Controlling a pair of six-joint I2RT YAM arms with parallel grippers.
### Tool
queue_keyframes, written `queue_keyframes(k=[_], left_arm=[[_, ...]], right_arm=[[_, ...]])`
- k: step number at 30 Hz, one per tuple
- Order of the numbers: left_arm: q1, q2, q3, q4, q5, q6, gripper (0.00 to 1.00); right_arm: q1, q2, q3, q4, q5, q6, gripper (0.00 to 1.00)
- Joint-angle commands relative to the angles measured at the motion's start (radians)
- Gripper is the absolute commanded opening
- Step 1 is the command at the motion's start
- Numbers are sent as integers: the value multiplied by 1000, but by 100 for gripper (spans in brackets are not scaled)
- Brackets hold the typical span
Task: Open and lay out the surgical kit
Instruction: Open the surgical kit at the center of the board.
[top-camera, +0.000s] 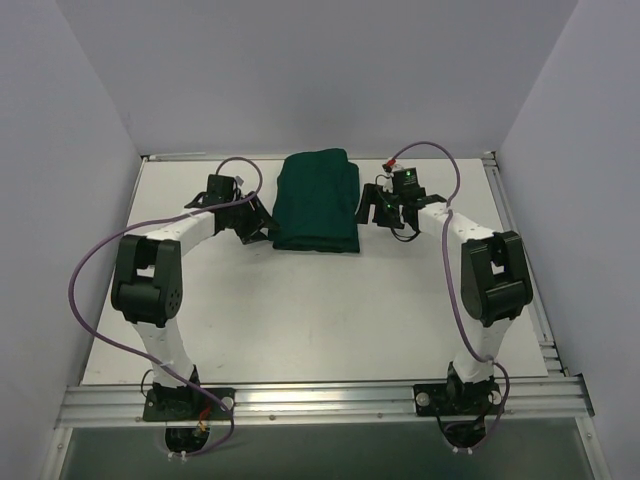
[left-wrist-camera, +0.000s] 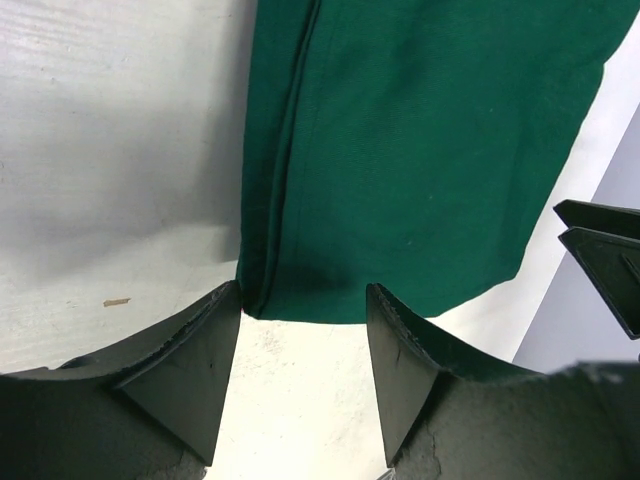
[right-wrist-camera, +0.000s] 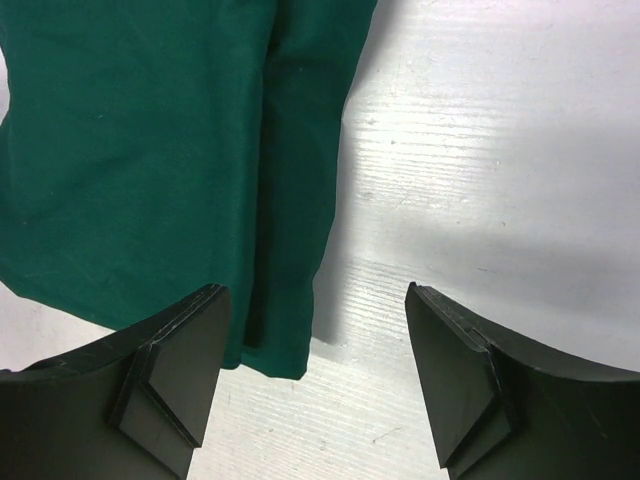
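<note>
- Two grippers sit beside one folded dark green cloth drape. It lies on the white table, toward 12 o'clock from the arm bases.
- The drape's long side runs from 6 to 12 o'clock.
- The left gripper is at the drape's 7 o'clock corner. Its fingers are apart, and the folded edge sits right at the tips, not pinched.
- The right gripper is at the drape's 3 o'clock edge. Its fingers are spread wide and hold nothing.
- We think the left arm is a bit nearer to a grab.
- The table is flat and smooth, with white space toward 6 o'clock for spreading.
- Pale walls stand close on three sides.
- We see no tray or tools.
</note>
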Motion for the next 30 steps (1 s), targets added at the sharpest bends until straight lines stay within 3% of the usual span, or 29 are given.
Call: queue_keyframes(k=[1,10,13,16,17,25,30], left_arm=[[-7,-24,-12,57,-17,-20,61],[-10,29,3,81,-2,-36,58],[-7,47,21,89,9,-43,42],[1,36,26,83,6,-41,5],[4,23,20,89,-9,-36,2],[9,-105,77,-29,-141,57,2],[36,-117,215,-199,-236,111,2]], right_arm=[[-3,-58,-17,21,-13,2,72],[-3,-54,-27,44,-29,21,72],[-3,-51,-29,37,-29,15,72],[-3,-49,-33,35,-26,12,72],[-3,-49,-36,35,-24,12,72],[-3,-43,-17,31,-24,10,72],[3,-26,11,15,-33,3,72]])
